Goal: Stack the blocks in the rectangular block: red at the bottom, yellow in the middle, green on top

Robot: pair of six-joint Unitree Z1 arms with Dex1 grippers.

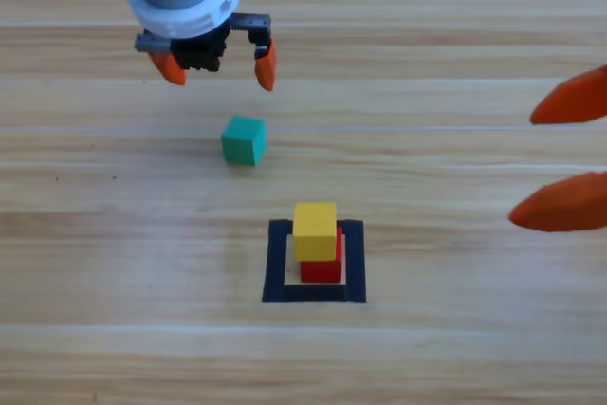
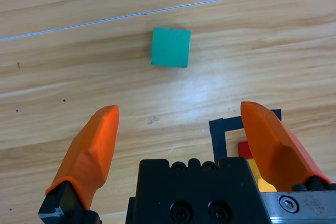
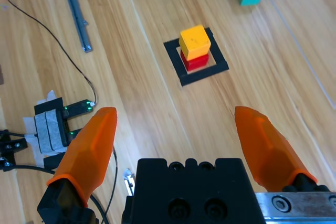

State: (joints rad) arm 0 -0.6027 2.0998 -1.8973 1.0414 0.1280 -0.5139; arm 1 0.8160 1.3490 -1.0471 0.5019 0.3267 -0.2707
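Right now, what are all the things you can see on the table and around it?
green cube: one, teal-green, alone on the bare wood, outside the tape.
yellow cube: one, yellow, on top of the red cube.
red cube: one, red, inside the tape outline.
tape outline: one, black, on the table.
cables: thin, dark, across the wood in the right wrist view.
left gripper: orange jaws open, beyond the green cube.
right gripper: orange jaws open, at the right edge.
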